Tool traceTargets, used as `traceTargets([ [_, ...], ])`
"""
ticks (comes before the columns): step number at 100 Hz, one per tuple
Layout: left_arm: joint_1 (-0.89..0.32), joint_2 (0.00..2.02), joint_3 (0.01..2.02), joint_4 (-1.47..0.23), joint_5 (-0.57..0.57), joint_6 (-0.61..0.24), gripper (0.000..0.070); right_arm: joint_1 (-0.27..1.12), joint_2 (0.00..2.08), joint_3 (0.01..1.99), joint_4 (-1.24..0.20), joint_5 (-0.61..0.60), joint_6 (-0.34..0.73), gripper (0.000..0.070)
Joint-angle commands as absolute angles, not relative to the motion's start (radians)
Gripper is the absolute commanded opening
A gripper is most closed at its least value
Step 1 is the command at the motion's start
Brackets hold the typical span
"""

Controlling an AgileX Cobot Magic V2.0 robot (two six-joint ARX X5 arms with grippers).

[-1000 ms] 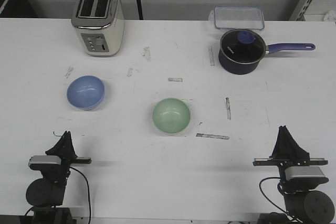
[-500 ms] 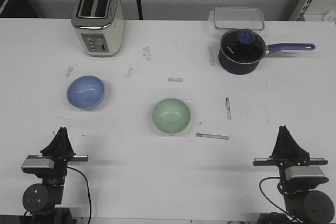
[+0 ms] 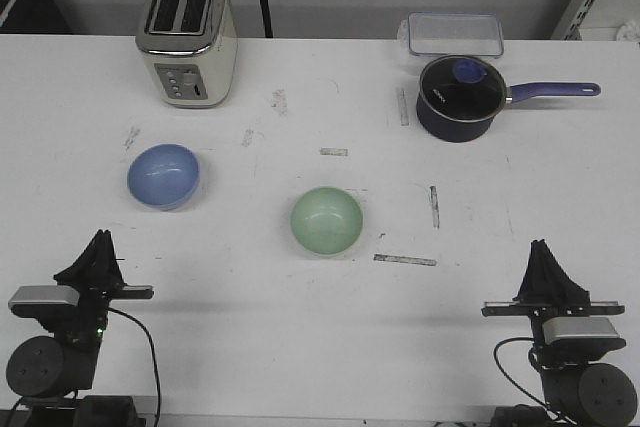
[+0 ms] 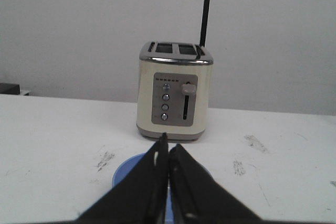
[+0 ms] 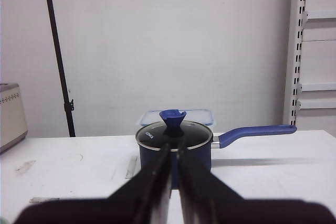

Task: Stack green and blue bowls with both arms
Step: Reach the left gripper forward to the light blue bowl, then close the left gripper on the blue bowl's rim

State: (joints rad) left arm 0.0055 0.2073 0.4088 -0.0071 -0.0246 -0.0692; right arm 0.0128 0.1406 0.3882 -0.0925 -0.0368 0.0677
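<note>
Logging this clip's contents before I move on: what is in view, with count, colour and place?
blue bowl: one, light blue, left part of the table, in front of the toaster.
green bowl: one, pale green, table centre.
toaster: one, cream and silver, far left.
saucepan: one, dark navy, glass lid, purple handle pointing right, far right.
plastic container: one, clear, behind the saucepan.
table: one, white, scuffed.
left gripper: one, black, near left edge, shut.
right gripper: one, black, near right edge, shut.
</note>
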Motion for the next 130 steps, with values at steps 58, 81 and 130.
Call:
traceTargets([
  [58,0.006,0.757,0.807,-0.222,-0.026,-0.073,0.0002,0.014,0.138,0.392,-0.082,-0.036,0.078,0.0012],
  [81,0.009,1.004,1.010,-0.410,-0.026,-0.099,0.0002,0.014,0.138,0.392,-0.082,-0.036,0.078,0.0012],
  [130,0.158,1.396,1.372,-0.744,0.263,-0.347,0.0061,0.014,0.138,0.392,-0.082,-0.036,0.078,0.0012],
])
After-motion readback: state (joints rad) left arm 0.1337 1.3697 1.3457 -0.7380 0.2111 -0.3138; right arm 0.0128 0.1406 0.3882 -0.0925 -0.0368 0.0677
